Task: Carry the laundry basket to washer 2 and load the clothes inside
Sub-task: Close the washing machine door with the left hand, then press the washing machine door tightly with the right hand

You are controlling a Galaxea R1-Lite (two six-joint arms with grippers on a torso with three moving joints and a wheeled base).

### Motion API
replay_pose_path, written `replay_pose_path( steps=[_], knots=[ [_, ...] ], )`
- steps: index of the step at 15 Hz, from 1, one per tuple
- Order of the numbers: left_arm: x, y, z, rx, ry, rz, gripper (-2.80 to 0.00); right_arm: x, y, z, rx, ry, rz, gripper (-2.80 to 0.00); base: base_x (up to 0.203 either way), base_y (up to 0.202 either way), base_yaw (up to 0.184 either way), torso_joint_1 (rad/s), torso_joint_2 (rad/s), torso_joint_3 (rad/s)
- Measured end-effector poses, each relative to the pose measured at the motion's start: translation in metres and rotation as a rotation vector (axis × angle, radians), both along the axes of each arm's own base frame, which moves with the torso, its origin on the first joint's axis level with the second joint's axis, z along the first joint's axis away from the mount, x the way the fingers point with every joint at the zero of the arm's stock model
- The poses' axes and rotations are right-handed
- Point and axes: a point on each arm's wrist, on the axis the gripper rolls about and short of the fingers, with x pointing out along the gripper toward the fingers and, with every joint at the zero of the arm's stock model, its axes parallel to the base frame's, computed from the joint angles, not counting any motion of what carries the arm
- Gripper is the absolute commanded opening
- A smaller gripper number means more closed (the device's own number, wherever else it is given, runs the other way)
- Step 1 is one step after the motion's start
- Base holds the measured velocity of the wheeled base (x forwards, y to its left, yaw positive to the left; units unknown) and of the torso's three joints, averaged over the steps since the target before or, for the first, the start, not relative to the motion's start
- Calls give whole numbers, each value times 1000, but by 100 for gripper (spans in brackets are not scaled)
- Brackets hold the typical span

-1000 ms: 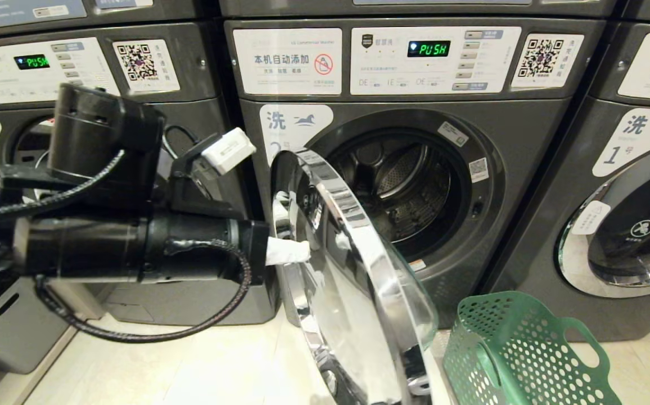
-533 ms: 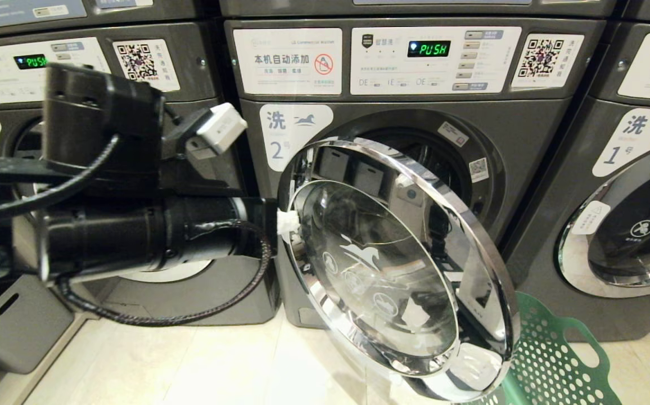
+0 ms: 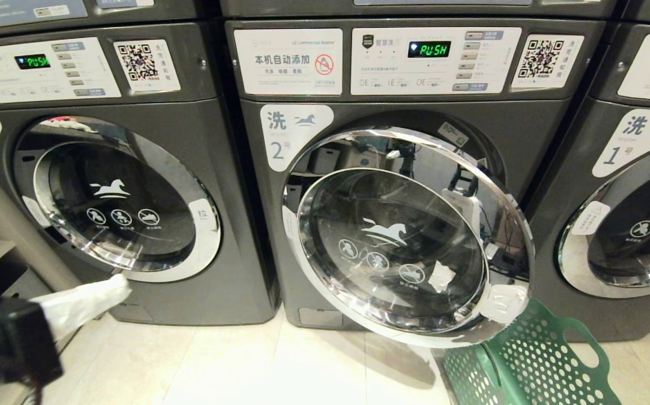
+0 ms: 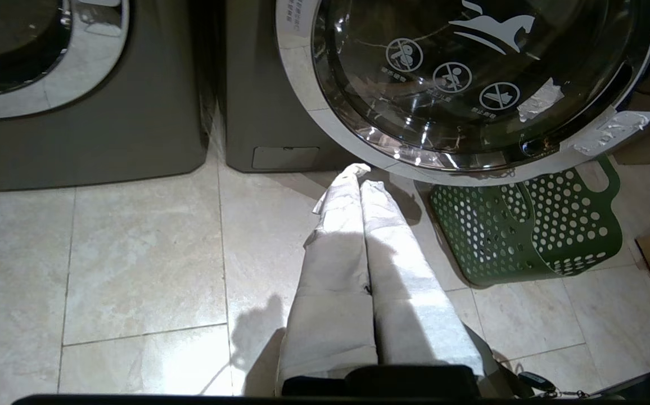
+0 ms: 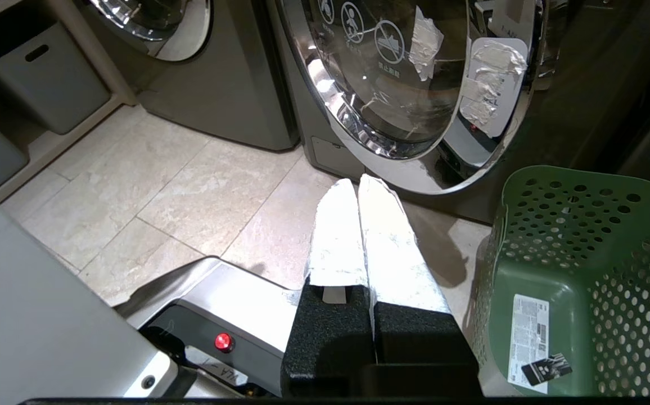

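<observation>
Washer 2 (image 3: 392,112) stands between washers 3 (image 3: 105,185) and 1 (image 3: 628,185), its round glass door (image 3: 398,247) nearly swung to but not quite flush, the edge nearest washer 1 standing proud. The green laundry basket (image 3: 533,365) sits on the tiled floor (image 3: 246,360) just beside that door, in front of washer 1. The left tool (image 3: 120,281), low before washer 3, is fully closed and empty. The right tool (image 5: 359,188), near the basket, is likewise closed on nothing.
</observation>
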Motion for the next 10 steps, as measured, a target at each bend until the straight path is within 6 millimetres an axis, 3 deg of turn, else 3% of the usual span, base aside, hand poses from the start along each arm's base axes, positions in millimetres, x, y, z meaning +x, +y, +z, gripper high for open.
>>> replay_pose_path(
  steps=[2, 5, 7, 10],
  knots=[
    [-35, 28, -6, 5, -28, 37, -280, 21, 0, 24, -10, 46, -33, -280, 0, 0, 0, 0, 0, 0],
    [-82, 66, -31, 38, -44, 84, -280, 74, -1, 54, -36, 128, -108, -280, 0, 0, 0, 0, 0, 0],
    [-103, 81, -49, 103, -34, 148, -280, 117, -2, 62, -64, 163, -143, -280, 0, 0, 0, 0, 0, 0],
    [-115, 87, -64, 162, 2, 278, -280, 176, -1, 56, -101, 189, -185, -280, 0, 0, 0, 0, 0, 0]
  ],
)
